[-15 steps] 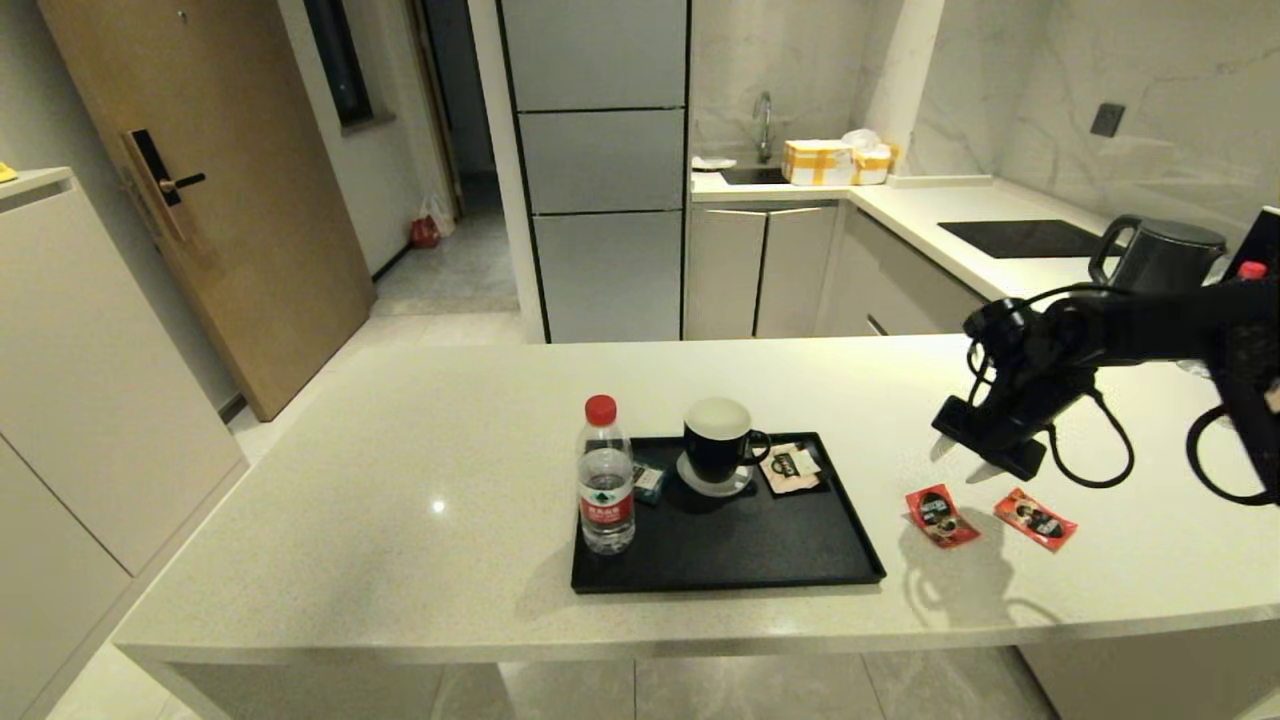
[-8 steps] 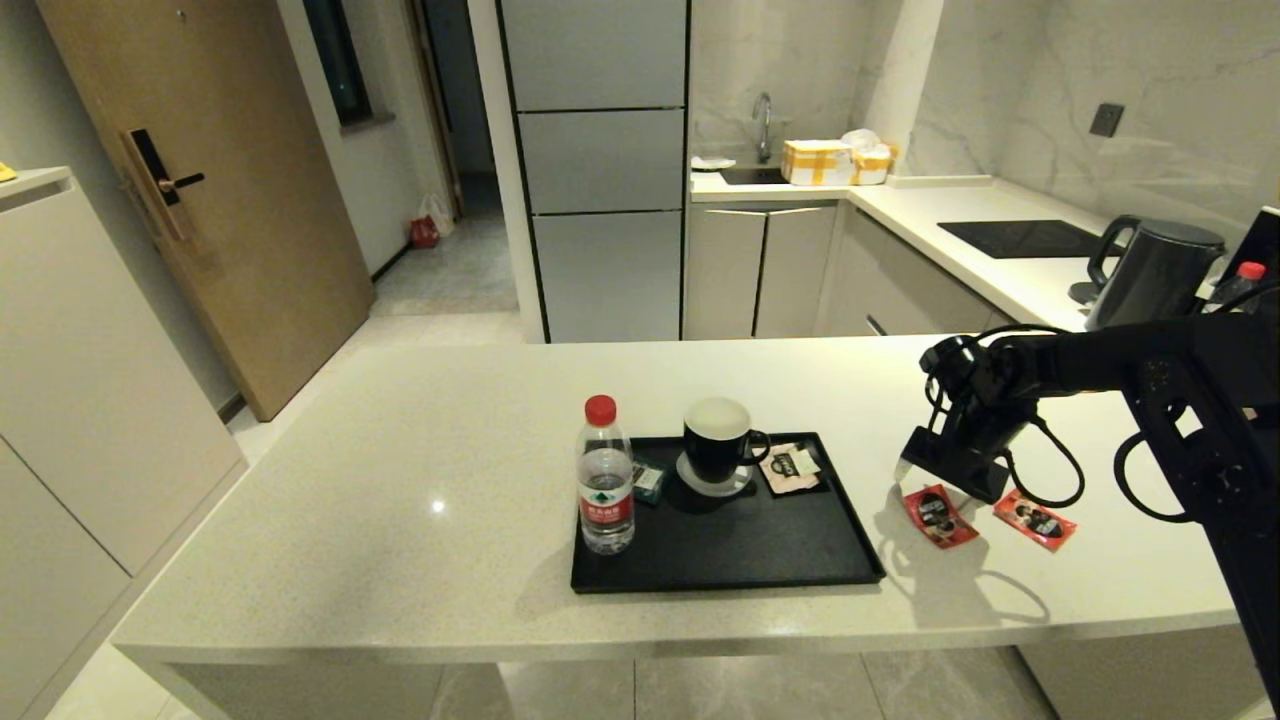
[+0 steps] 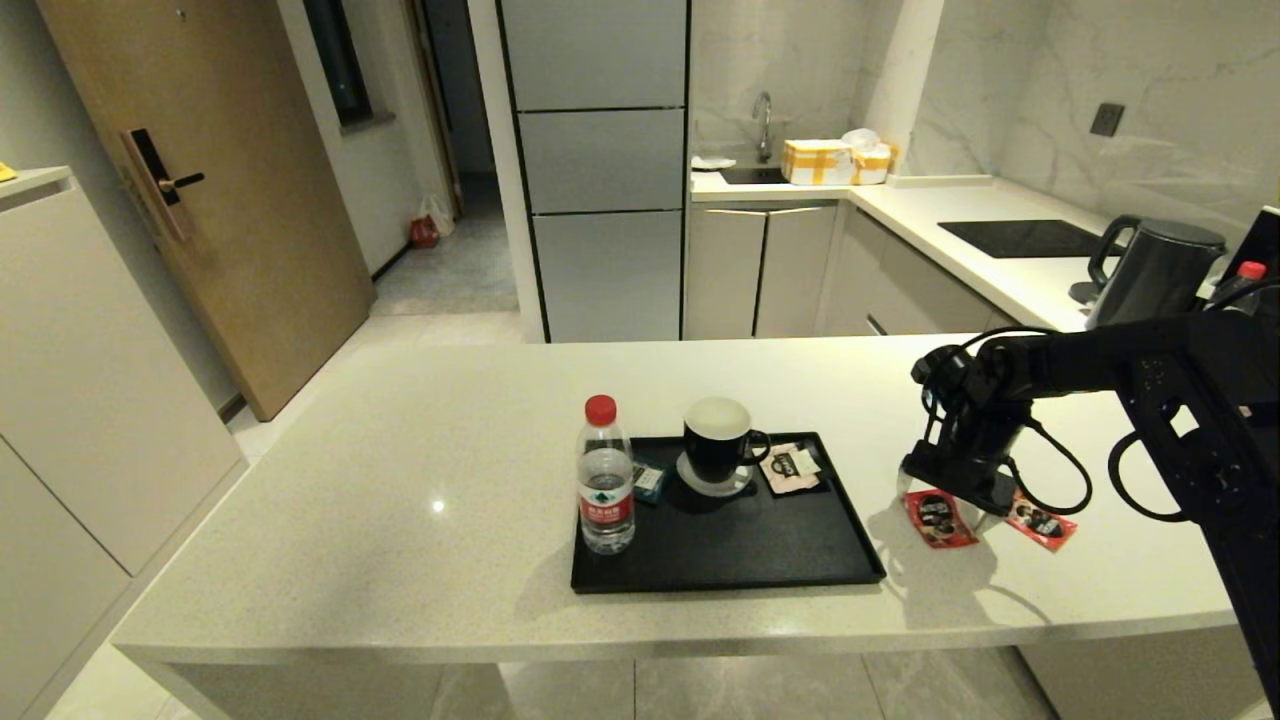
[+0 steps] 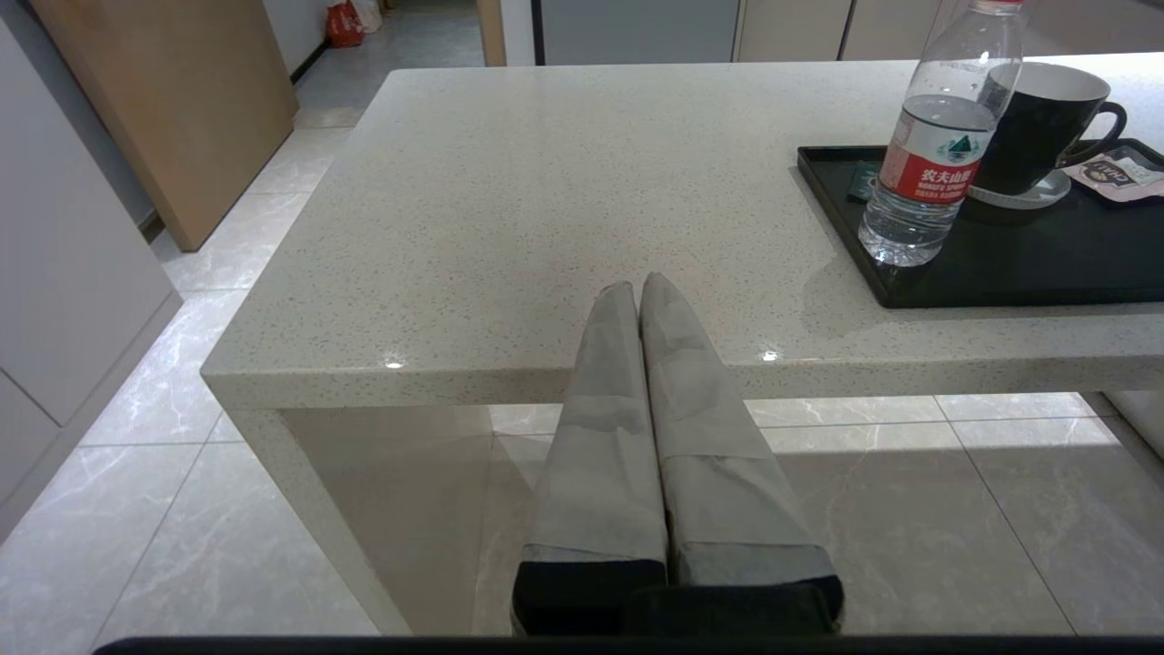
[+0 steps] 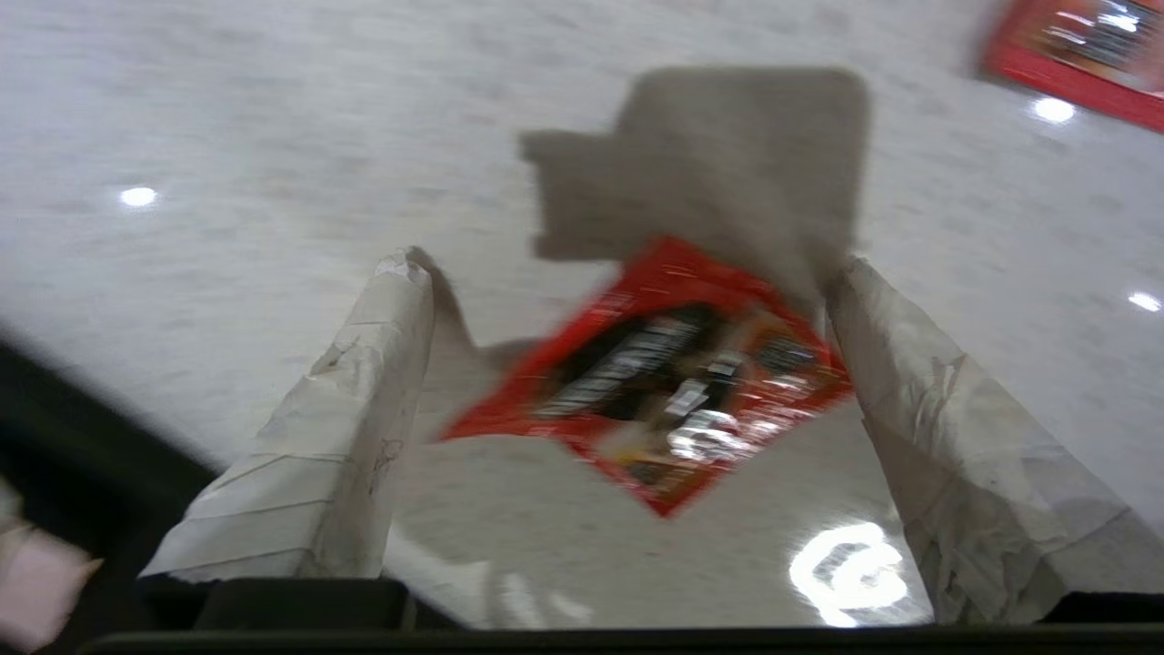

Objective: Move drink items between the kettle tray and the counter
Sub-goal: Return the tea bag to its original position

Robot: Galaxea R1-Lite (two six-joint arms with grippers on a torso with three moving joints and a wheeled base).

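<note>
Two small flat red foil sachets point(image 3: 940, 518) point(image 3: 1040, 522) lie on the cream speckled stone table point(image 3: 400, 520), right of the flat black tray point(image 3: 720, 578). The right gripper point(image 5: 627, 273) straddles the nearer sachet, fingers point(image 5: 364, 382) spread wide; the left gripper's point(image 4: 641, 289) fingers are pressed together.

The right arm reaches in from the right with its wrist bent downward, the right gripper point(image 3: 945, 505) has its fingers point(image 5: 364, 400) spread wide, and the left gripper point(image 4: 641, 296) is closed.
</note>
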